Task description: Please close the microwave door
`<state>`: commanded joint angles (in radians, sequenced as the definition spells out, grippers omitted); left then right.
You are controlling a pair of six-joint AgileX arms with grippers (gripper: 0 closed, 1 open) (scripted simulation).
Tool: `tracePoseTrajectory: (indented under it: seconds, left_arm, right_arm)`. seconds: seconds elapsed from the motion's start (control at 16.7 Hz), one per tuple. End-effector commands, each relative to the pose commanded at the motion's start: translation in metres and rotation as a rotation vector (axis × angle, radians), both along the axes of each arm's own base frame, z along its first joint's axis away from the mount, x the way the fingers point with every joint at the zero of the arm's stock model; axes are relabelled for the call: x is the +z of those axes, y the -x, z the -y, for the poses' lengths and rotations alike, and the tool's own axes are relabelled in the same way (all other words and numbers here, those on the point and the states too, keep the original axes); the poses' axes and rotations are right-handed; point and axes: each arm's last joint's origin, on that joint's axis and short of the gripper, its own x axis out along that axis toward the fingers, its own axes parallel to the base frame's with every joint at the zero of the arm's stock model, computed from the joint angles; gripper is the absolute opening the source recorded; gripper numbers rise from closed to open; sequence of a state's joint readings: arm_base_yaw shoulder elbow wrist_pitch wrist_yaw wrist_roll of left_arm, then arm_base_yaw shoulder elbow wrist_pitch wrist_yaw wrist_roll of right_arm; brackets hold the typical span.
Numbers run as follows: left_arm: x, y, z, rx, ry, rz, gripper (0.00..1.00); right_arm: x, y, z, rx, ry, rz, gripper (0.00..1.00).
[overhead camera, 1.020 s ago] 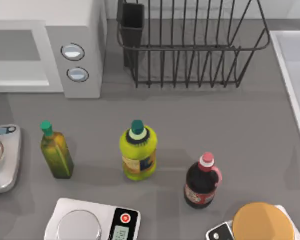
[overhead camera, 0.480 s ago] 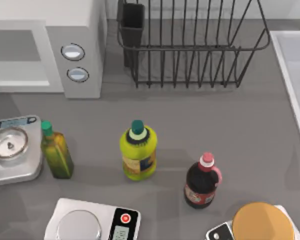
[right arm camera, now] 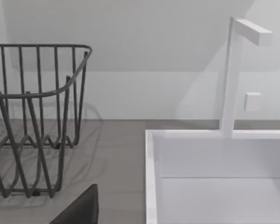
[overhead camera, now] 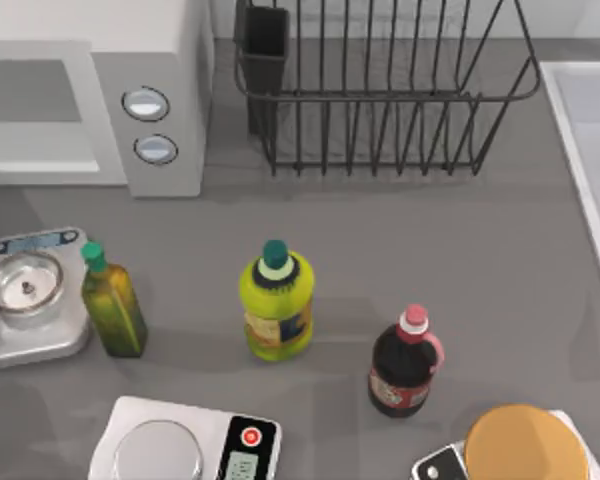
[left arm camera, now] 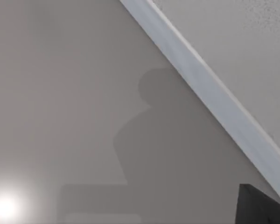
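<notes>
- Grey tabletop (overhead camera: 500,250) lies bare to the right of and nearer than the microwave (overhead camera: 155,60), between the bottles and the wire dish rack (overhead camera: 380,100).
- Nearest the front edge, well in front of the microwave, sits a white kitchen scale (overhead camera: 185,445) with a red button.
- Farther back stand a dark pink-capped bottle (overhead camera: 405,365), a yellow bottle (overhead camera: 277,300) and a green oil bottle (overhead camera: 112,305).
- A silver-grey scale (overhead camera: 30,295) sits just beside the oil bottle, straight in front of the microwave.
- The microwave stands at the table's far left. The microwave door (overhead camera: 35,110) is left of its two dials; I cannot tell whether it is ajar.
- The left gripper (left arm camera: 261,207) shows as a dark wedge close against a pale flat surface crossed by a white strip; I cannot tell whether it is open.
- The right gripper (right arm camera: 79,210), another dark wedge, faces the rack and a white sink (right arm camera: 151,177), well to the microwave's right; its state is likewise unclear.
</notes>
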<state>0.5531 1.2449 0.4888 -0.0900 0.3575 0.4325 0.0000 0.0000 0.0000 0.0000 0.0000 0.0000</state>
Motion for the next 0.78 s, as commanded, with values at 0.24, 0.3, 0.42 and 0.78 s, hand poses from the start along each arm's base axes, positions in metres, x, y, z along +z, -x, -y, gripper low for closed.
tracePoseTrajectory:
  seconds: [0.24, 0.3, 0.42, 0.78]
  left_arm:
    - [0.0, -0.005, 0.04, -0.014, -0.001, -0.013, 0.0]
    - [0.0, -0.005, 0.053, -0.022, -0.002, -0.013, 0.0]
    - [0.0, -0.002, 0.074, -0.027, -0.002, -0.007, 0.0]
    - [0.0, 0.003, 0.092, -0.006, -0.001, 0.006, 0.0]
  right_arm:
    - [0.0, 0.0, 0.0, 0.0, 0.0, 0.0, 1.0]
    - [0.0, 0.0, 0.0, 0.0, 0.0, 0.0, 1.0]
    - [0.0, 0.0, 0.0, 0.0, 0.0, 0.0, 1.0]
    - [0.0, 0.0, 0.0, 0.0, 0.0, 0.0, 1.0]
